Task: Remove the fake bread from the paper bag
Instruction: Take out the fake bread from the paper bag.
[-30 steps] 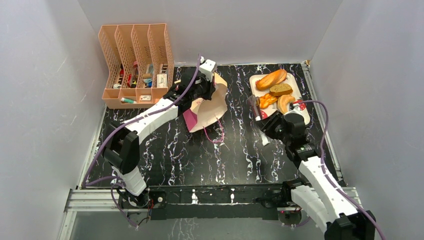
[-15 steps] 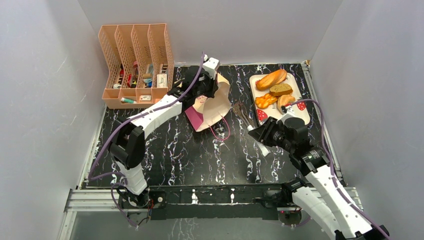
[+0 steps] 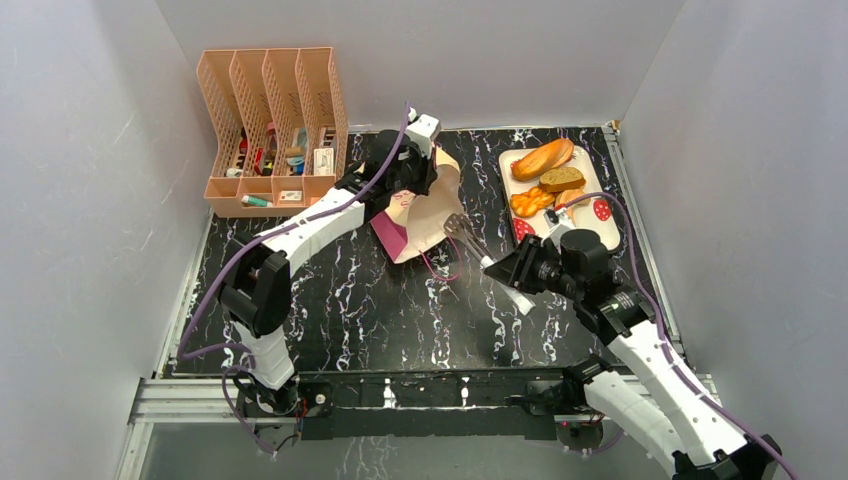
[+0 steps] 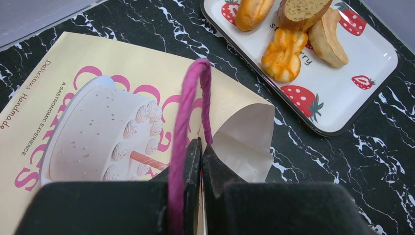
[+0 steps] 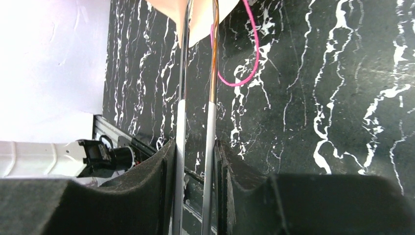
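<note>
Your left gripper (image 4: 201,147) is pressed tight on one pink handle (image 4: 188,103), holding up the mouth of the paper bag (image 3: 428,210) at the far middle. Your right gripper (image 5: 195,147) is clamped on the tongs (image 5: 181,127), tips at that mouth. Four pieces of bread (image 3: 543,158) sit on the tray (image 3: 611,232), far right. I can't tell if any is left inside. The tongs may snag the loose handle (image 5: 235,84) or shove the bag, tugging the string free.
</note>
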{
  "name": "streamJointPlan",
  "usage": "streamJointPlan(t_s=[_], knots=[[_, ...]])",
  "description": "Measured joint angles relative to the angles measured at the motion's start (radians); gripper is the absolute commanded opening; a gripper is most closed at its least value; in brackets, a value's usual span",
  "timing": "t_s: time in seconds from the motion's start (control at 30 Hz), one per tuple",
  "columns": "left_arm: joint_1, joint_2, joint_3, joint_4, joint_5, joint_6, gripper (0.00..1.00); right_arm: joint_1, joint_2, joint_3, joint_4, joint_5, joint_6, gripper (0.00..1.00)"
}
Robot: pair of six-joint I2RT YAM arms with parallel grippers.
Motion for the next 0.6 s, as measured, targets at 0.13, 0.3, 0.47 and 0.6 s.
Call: streamJointPlan(t_s=[0.13, 0.3, 0.47, 0.6], knots=[[0.001, 0.009, 0.014, -0.003, 0.018, 0.000, 0.00, 0.055, 0.047, -0.006, 0.049, 0.010, 0.016, 0.24], [0.001, 0.010, 0.023, -0.020, 0.055, 0.000, 0.00, 0.161, 0.175, -0.007, 0.157, 0.064, 0.044, 0.24], [0.000, 0.010, 0.024, -0.030, 0.080, 0.001, 0.00, 0.214, 0.357, -0.006, 0.278, 0.131, 0.059, 0.27], [0.000, 0.009, 0.024, -0.032, 0.092, 0.002, 0.00, 0.218, 0.503, 0.008, 0.341, 0.185, 0.067, 0.29]])
